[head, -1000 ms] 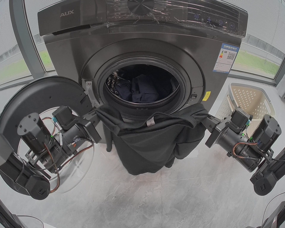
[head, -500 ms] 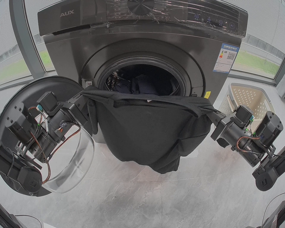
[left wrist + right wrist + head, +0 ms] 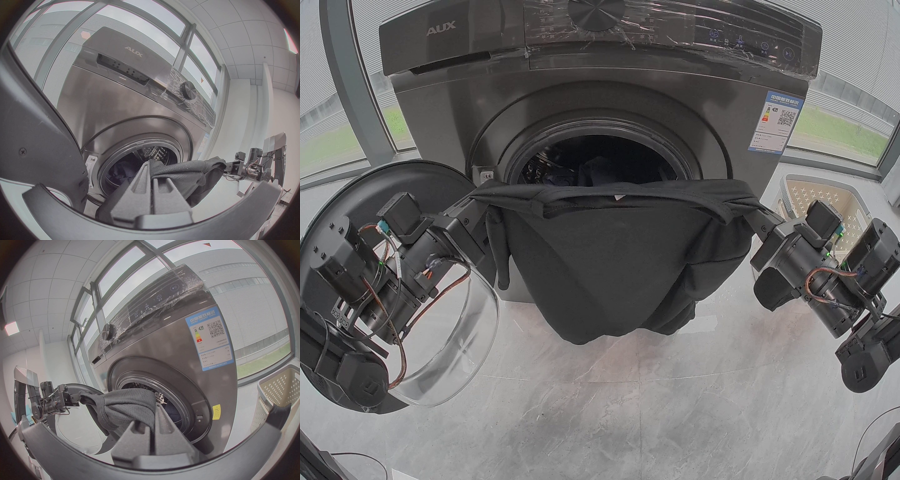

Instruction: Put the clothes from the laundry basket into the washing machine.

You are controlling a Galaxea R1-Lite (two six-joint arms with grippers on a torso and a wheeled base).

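A black garment (image 3: 612,256) hangs stretched between my two grippers, right in front of the washing machine's open drum (image 3: 600,165). My left gripper (image 3: 472,203) is shut on its left end, my right gripper (image 3: 755,215) shut on its right end. The top hem runs level across the lower half of the drum opening, and the rest sags toward the floor. Dark blue clothes (image 3: 594,170) lie inside the drum. In the left wrist view the fingers (image 3: 151,181) pinch the cloth (image 3: 184,175). In the right wrist view the fingers (image 3: 154,424) clamp the cloth (image 3: 128,405) too.
The round washer door (image 3: 394,250) stands swung open at the left, behind my left arm. A cream laundry basket (image 3: 831,200) sits on the floor at the right of the machine. Grey tiled floor (image 3: 625,406) lies in front.
Both grippers have lifted and spread apart, pulling the garment taut and raising its top hem from below the drum rim up across the opening. The hanging part has risen with it.
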